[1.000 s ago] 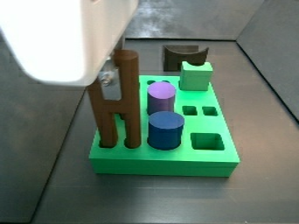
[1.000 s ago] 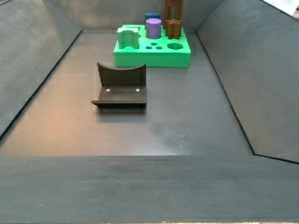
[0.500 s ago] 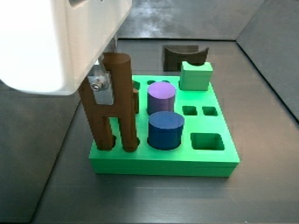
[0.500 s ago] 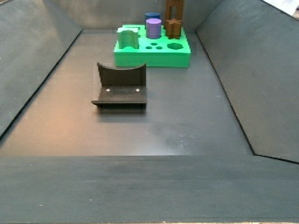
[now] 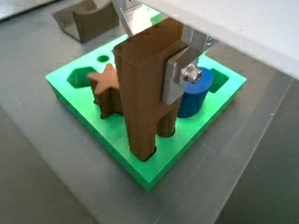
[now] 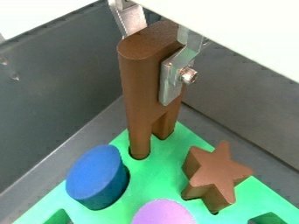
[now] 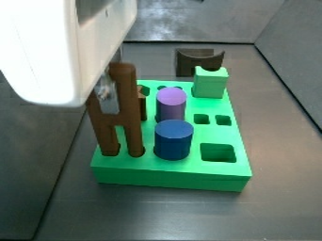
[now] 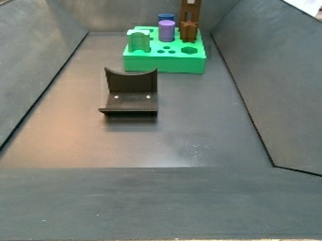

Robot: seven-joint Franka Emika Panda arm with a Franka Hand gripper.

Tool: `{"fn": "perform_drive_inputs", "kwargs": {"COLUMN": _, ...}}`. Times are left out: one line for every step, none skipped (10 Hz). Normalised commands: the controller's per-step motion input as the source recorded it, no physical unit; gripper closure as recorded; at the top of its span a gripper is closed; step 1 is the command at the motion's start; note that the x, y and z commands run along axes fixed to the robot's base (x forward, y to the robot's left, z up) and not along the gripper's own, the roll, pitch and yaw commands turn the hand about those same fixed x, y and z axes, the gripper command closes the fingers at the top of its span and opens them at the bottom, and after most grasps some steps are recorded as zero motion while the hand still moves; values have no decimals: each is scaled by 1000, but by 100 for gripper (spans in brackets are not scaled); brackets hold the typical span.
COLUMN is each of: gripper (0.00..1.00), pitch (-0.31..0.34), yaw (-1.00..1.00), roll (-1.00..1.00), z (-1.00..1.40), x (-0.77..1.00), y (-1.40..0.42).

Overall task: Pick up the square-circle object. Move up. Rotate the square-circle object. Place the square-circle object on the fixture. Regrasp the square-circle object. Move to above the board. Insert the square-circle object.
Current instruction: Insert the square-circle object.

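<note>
Square-circle object [image 5: 149, 92] stands upright with its lower end in a hole of the bright green board [image 5: 198, 131], beside a brown star peg [image 6: 219, 175]. The gripper [image 6: 156, 61] clamps its upper part between silver plates, closed on it. It looks rigid, light and smooth-sided, like matte plastic; holding it high suits insertion.

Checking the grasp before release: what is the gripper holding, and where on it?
The gripper over the board clamps the square-circle object near its top end.
</note>
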Motion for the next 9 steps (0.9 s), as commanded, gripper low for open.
{"fn": "perform_drive_inputs", "kwargs": {"gripper": 100, "pitch": -106, "yaw": 100, "roll": 190, "z": -503, "x": -14, "y": -106}}
{"fn": "perform_drive_inputs", "kwargs": {"gripper": 100, "pitch": -100, "yaw": 49, "roll": 239, "z": -566, "x": 0, "y": -157}}
{"fn": "perform_drive_inputs", "kwargs": {"gripper": 100, "pitch": -114, "yaw": 57, "roll": 286, "z": -657, "x": 0, "y": -169}}
{"fn": "perform_drive_inputs", "kwargs": {"gripper": 100, "pitch": -104, "yaw": 31, "roll": 307, "z": -617, "x": 63, "y": -177}}
{"fn": "perform_drive_inputs", "kwargs": {"gripper": 100, "pitch": 0, "yaw": 3, "roll": 337, "z": -620, "x": 257, "y": -171}}
{"fn": "perform_drive_inputs", "kwargs": {"gripper": 100, "pitch": 19, "yaw": 0, "roll": 301, "z": -669, "x": 351, "y": -74}}
{"fn": "perform_drive_inputs", "kwargs": {"gripper": 100, "pitch": 93, "yaw": 0, "roll": 183, "z": -674, "x": 491, "y": 0}}
{"fn": "perform_drive_inputs", "kwargs": {"gripper": 100, "pitch": 106, "yaw": -43, "roll": 190, "z": -783, "x": 609, "y": 0}}
{"fn": "perform_drive_inputs", "kwargs": {"gripper": 100, "pitch": 146, "yaw": 0, "roll": 171, "z": -760, "x": 594, "y": 0}}
